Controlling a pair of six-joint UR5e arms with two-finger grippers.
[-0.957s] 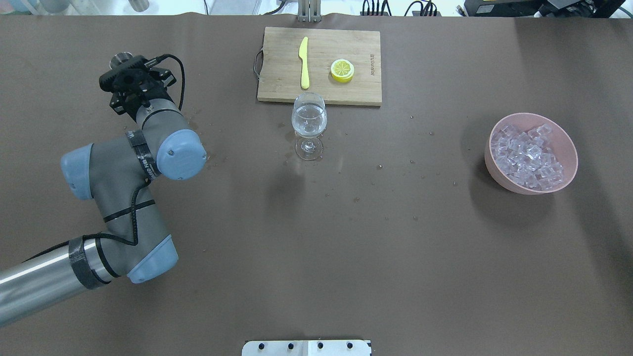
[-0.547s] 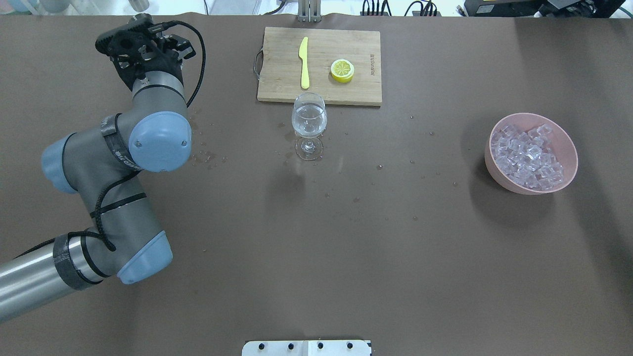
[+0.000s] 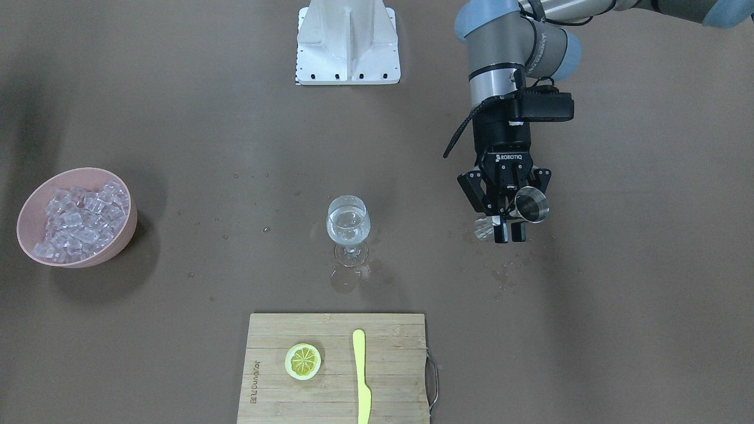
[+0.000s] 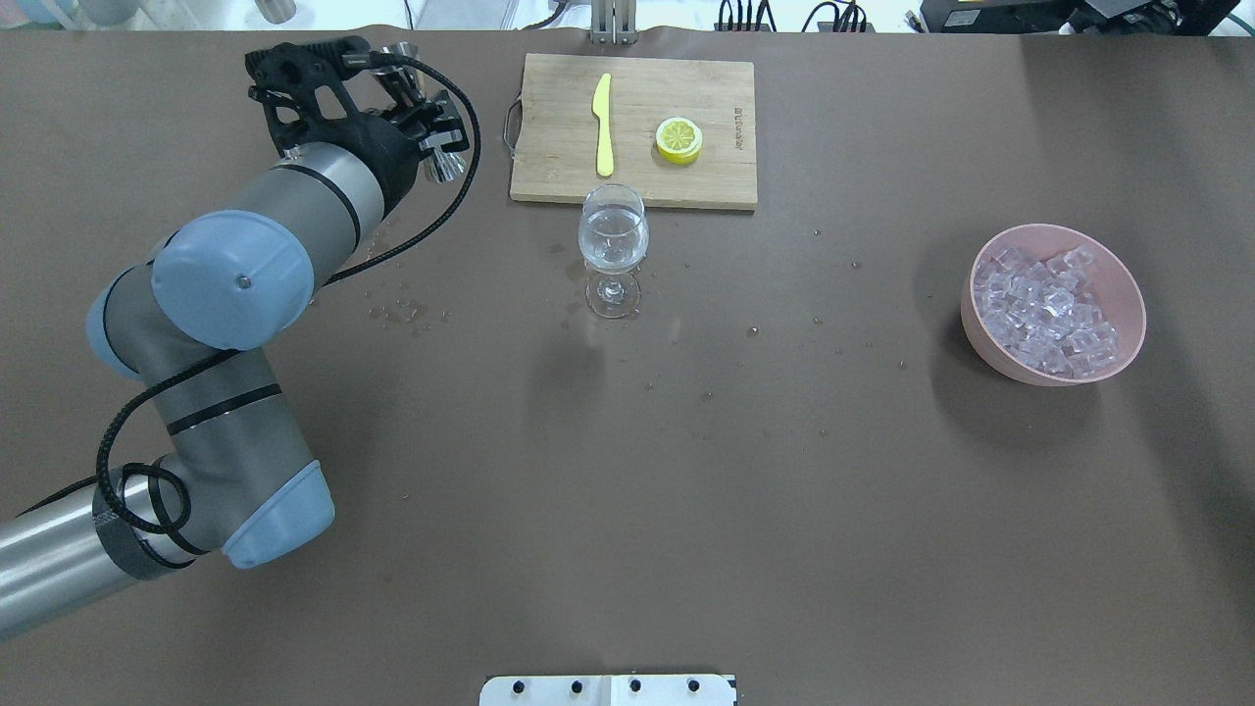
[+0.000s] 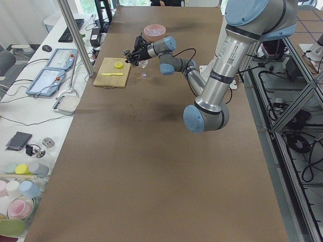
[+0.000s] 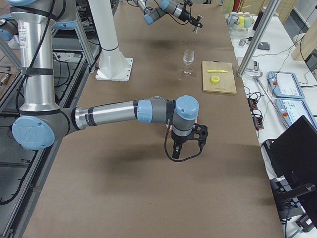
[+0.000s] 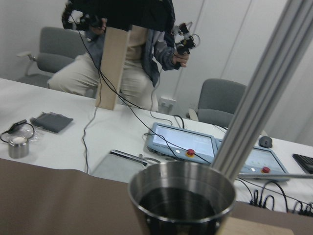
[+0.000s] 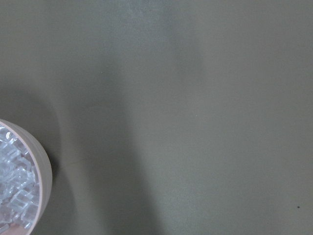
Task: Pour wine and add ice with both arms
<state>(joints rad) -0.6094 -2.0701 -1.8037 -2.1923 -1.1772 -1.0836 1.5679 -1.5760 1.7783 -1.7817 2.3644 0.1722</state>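
Swung inward, left pincer (image 3: pixel 508 235) grips narrowly around steel cup (image 3: pixel 532 206).

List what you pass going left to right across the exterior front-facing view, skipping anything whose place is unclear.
pink bowl of ice → lemon slice → wine glass → left gripper holding a steel cup

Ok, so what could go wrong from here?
1. The left gripper holds the small steel cup above the brown table; leftover liquid could drip, adding to the droplets already there.
2. The clear stemmed wine glass already holds clear liquid; clear ice cubes from the pink bowl, dropped carelessly, could splash or topple it.
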